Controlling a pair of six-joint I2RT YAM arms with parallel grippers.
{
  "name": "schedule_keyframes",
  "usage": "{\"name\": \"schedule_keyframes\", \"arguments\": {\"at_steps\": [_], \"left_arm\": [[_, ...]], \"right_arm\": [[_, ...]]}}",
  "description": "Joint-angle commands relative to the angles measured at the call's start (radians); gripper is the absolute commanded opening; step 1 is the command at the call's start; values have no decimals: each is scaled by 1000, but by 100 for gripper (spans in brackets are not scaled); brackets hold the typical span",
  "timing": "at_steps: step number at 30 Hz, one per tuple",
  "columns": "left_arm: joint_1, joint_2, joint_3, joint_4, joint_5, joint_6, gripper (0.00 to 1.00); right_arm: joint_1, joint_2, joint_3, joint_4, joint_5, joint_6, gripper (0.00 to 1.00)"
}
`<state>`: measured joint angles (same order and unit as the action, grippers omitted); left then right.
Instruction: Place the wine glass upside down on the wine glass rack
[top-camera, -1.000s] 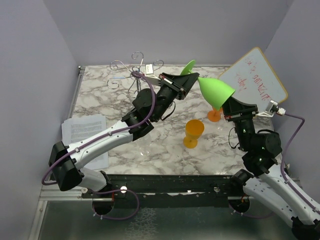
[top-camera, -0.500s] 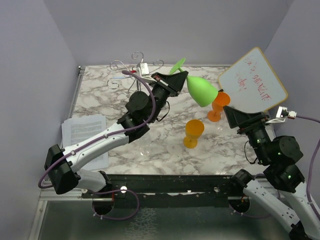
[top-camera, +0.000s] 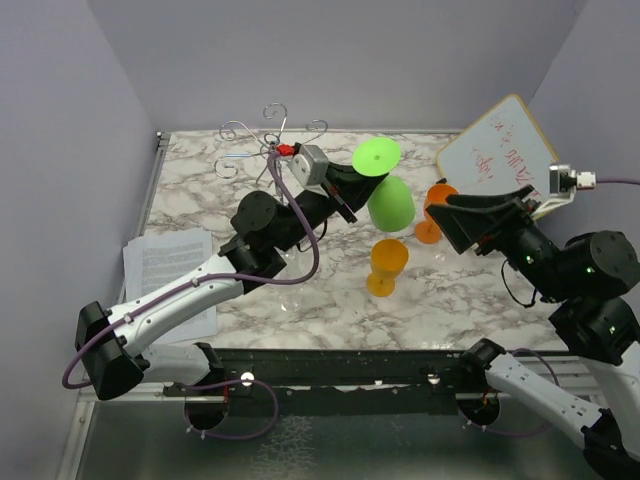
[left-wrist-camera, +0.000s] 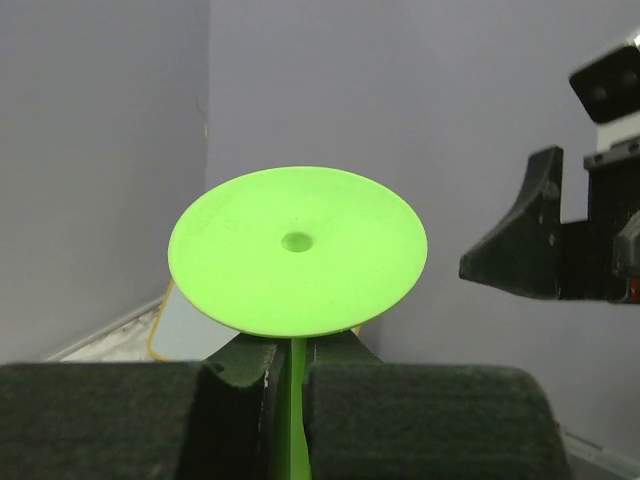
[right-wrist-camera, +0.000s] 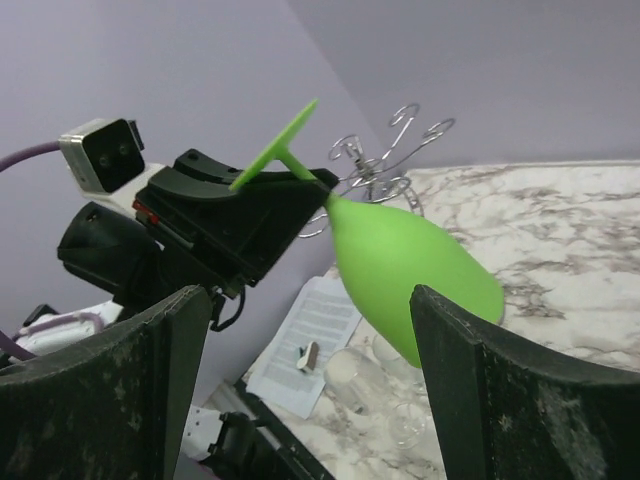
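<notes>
The right arm has let go of the green glass (top-camera: 390, 205) and drawn back to the right, and the left arm has turned the glass from lying sideways to foot-up and carried it a little to the left.

A sheet of paper (top-camera: 165, 265) lies at the near left edge of the marble table (top-camera: 200, 200). At the far left stands the wire rack (top-camera: 272, 150), its curled arms bare. Just to the right of it, the left gripper (top-camera: 347, 193) is clamped tight on the stem of the green glass, right under the round foot. The glass hangs in the air to the right of the rack and apart from it. It is tilted, its foot up and far and its bowl pointing down toward the table.

Below the bowl, an orange glass (top-camera: 387, 262) stands upright on the table, and a second orange glass (top-camera: 438, 205) stands farther right. The right gripper (top-camera: 462, 222) hangs near the green bowl without touching it, its jaws spread wide and holding nothing. A whiteboard (top-camera: 505, 160) leans at the far right.
</notes>
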<state>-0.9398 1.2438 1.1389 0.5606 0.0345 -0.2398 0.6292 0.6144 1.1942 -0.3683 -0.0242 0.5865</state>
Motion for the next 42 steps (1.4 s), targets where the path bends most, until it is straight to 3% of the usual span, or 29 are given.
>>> {"name": "schedule_keyframes", "arguments": {"at_steps": [1, 7, 14, 19, 23, 28, 33, 35, 37, 39, 42], "left_arm": [[1, -14, -31, 21, 162, 179, 0], [0, -15, -56, 19, 124, 235, 0], [0, -11, -70, 19, 140, 282, 0], [0, -21, -81, 19, 145, 298, 0], [0, -31, -96, 19, 150, 308, 0], [0, -32, -102, 12, 161, 334, 0], [1, -53, -123, -4, 190, 324, 1], [0, -69, -130, -17, 170, 306, 20], [0, -86, -137, -29, 139, 279, 49], [1, -110, -146, -40, 107, 253, 70], [1, -153, -156, -61, 62, 215, 85]], "right_arm": [[8, 109, 61, -1, -234, 44, 86], [6, 244, 99, 102, -385, 217, 67], [6, 239, 43, 197, -281, 396, 74], [7, 242, 23, 186, -139, 480, 72], [8, 270, 33, 154, -64, 491, 57], [6, 311, 67, 129, -25, 469, 46], [6, 323, 35, 205, -12, 481, 2], [6, 319, 23, 222, 1, 487, 1], [5, 314, 12, 236, 32, 487, 1], [6, 314, 13, 243, 86, 475, 1], [6, 331, 33, 242, 175, 444, 1]]}}
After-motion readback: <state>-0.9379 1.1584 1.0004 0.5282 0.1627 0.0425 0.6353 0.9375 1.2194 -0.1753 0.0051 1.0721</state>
